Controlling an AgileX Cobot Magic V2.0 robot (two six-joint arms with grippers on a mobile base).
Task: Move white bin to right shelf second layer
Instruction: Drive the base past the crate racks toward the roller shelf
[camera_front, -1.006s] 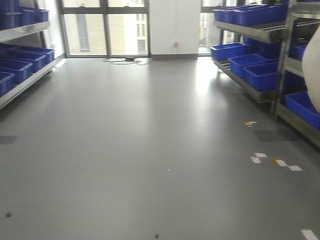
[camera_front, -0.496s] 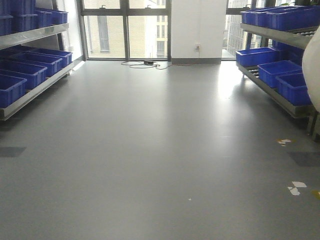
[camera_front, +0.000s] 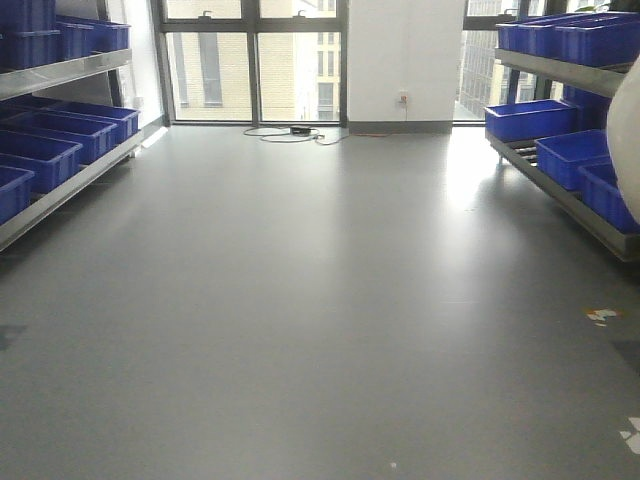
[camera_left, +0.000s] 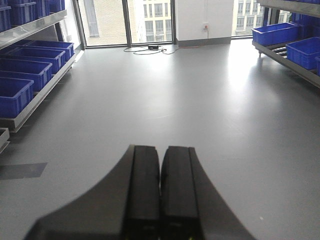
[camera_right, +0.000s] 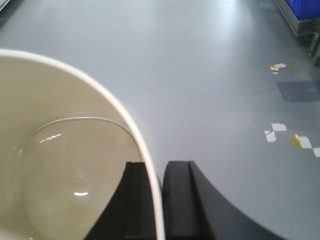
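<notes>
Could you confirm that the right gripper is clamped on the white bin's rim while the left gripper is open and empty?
Not quite: the left gripper is shut and empty, as the left wrist view shows. The right gripper does clamp the white bin by its rim.

A: What stands L and R?
B: L crates (camera_front: 45, 155) on L rack (camera_front: 60, 72), R crates (camera_front: 530, 118) on R rack (camera_front: 555, 70), floor (camera_front: 320, 300) between.
A: Behind?
B: Windows (camera_front: 255, 60), cable (camera_front: 290, 133) before them. Bin (camera_front: 628, 140) at R edge, wall in right gripper (camera_right: 161, 200).

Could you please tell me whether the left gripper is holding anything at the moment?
No, the left gripper is fully shut, with nothing clamped in it.
</notes>
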